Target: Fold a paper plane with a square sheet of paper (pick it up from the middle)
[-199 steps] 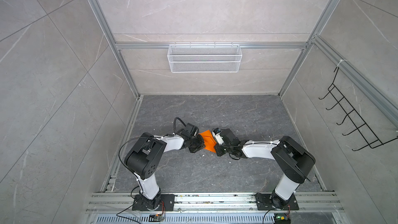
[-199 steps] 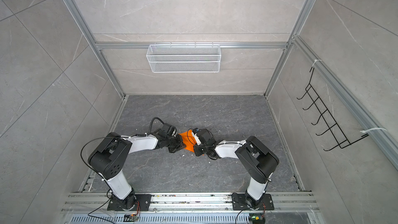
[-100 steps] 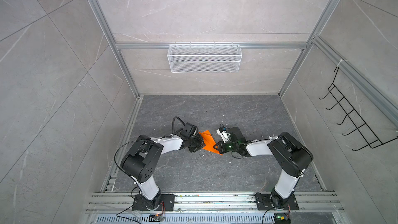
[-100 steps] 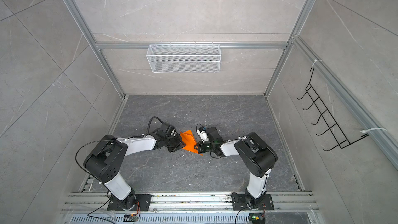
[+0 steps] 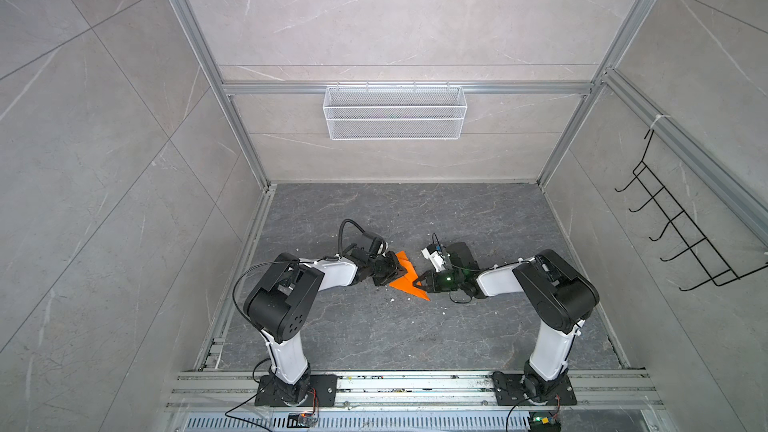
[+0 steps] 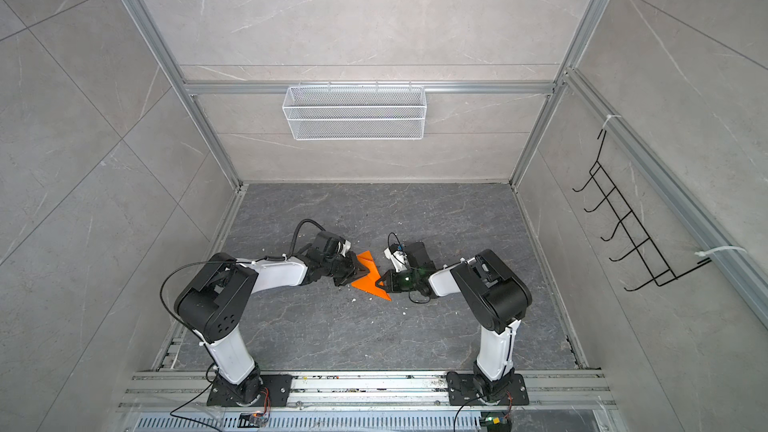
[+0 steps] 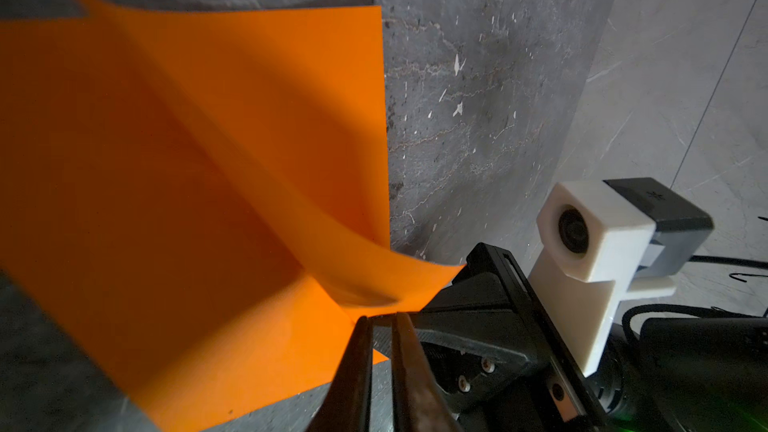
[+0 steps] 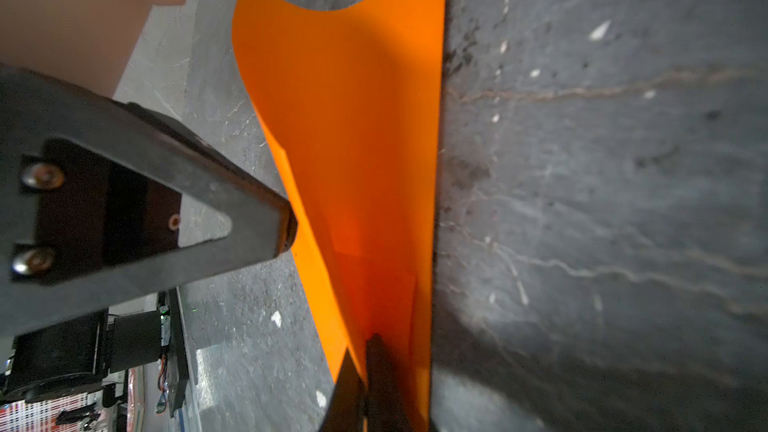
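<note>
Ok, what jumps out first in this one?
The bright orange paper, folded into pointed flaps, sits mid-floor between the two arms. The right gripper is pinched shut on one edge, with the left gripper close at the opposite side. A white wire basket hangs on the back wall.

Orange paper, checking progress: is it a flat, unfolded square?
No, in a top view the orange paper shows pointed triangular folds, not a square outline.

Sheet and fingers, partly seen
In both wrist views the square sheet of paper (image 7: 187, 168) runs past the frame; the left gripper (image 7: 382, 320) covers one corner — whether it pinches is unclear; the right gripper (image 8: 363, 351) is cropped.
</note>
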You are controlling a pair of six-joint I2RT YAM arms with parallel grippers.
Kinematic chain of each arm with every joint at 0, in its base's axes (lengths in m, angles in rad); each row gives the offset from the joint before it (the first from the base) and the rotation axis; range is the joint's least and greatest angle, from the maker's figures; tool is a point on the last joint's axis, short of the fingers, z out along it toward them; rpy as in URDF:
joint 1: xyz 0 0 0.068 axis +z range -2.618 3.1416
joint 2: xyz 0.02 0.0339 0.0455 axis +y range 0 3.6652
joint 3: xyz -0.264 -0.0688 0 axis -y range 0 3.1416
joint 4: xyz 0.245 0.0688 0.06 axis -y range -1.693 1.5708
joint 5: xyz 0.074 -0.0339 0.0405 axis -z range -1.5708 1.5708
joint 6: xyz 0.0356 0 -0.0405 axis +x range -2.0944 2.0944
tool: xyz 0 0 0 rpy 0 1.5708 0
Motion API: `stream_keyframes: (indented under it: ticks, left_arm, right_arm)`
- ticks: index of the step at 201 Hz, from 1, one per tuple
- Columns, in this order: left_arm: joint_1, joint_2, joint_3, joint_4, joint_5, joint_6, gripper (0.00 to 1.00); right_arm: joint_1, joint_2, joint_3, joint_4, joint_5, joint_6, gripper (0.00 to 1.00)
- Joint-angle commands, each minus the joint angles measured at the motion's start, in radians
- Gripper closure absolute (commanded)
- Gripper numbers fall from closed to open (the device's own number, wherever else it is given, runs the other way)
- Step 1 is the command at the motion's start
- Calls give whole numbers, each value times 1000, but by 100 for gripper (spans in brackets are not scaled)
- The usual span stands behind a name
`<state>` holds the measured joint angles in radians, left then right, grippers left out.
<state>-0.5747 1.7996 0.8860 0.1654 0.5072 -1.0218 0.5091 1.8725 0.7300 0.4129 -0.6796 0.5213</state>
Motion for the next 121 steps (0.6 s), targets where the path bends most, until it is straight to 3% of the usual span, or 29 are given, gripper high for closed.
stream_keyframes:
  ticks: [1, 67, 121]
  left_arm:
    - [-4, 22, 33, 54, 39, -7, 86]
    - [-4, 59, 50, 7, -8, -22, 86]
    - [-4, 69, 50, -13, -35, -29, 86]
  right_arm:
    - [-2, 39, 23, -95, -26, 12, 96]
    - [-9, 66, 55, -154, -29, 7, 85]
    - [-17, 61, 62, -183, -23, 7, 83]
